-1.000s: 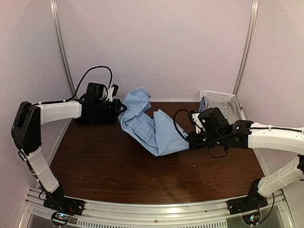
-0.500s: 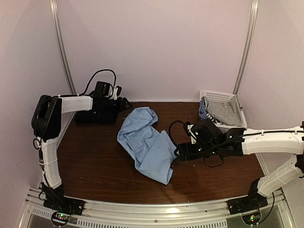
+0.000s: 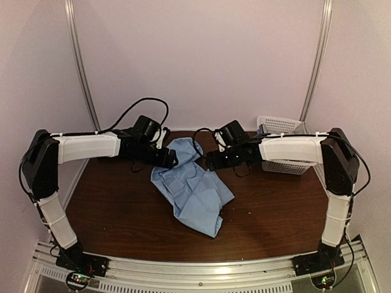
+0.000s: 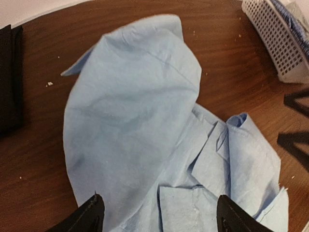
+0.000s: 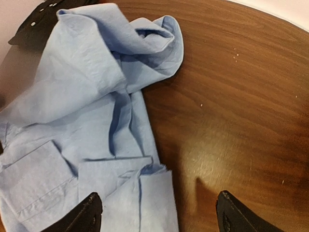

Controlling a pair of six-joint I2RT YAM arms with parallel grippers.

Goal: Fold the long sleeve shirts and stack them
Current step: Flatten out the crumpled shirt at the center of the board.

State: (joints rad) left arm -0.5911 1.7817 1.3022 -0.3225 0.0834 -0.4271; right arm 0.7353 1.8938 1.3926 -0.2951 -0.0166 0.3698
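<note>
Limp and light, the light blue shirt (image 3: pixel 192 189) lies crumpled mid-way across the desk (image 3: pixel 116 213), the left pincer (image 3: pixel 173 160) and right pincer (image 3: pixel 210 162) both spread apart and empty over its far end, and pinching its collar or corners looks best.

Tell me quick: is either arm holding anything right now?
Left gripper: open, holding nothing, over the blue shirt.
Right gripper: open, holding nothing.

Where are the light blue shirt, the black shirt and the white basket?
light blue shirt (image 3: pixel 194 194): top view, middle of the crumpled cloth.
black shirt (image 4: pixel 8 82): left wrist view, folded edge at left border.
white basket (image 3: pixel 282 124): top view, far rim.
</note>
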